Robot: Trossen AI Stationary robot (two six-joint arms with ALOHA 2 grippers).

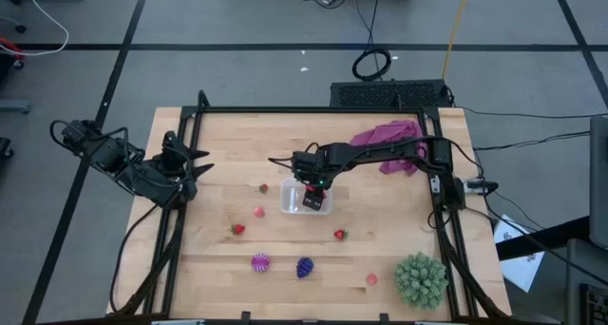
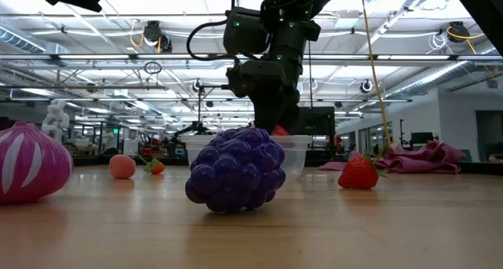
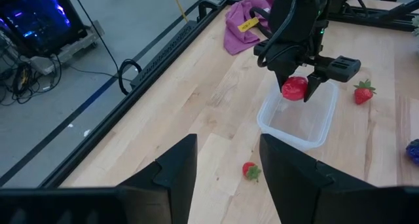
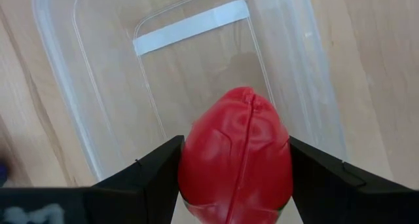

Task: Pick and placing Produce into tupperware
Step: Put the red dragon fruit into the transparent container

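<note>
Above the tupperware (image 4: pixel 85 86), right pincer (image 4: pixel 236 185) hides the strawberry's (image 4: pixel 236 152) base.

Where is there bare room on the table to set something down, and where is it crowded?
Bare wood runs along the far edge between the left gripper and the purple cloth, and between the tupperware and the table's right rail. Crowded: the near strip of scattered produce beside the green spiky ball, and the tupperware, where the right gripper holds a red strawberry.
</note>
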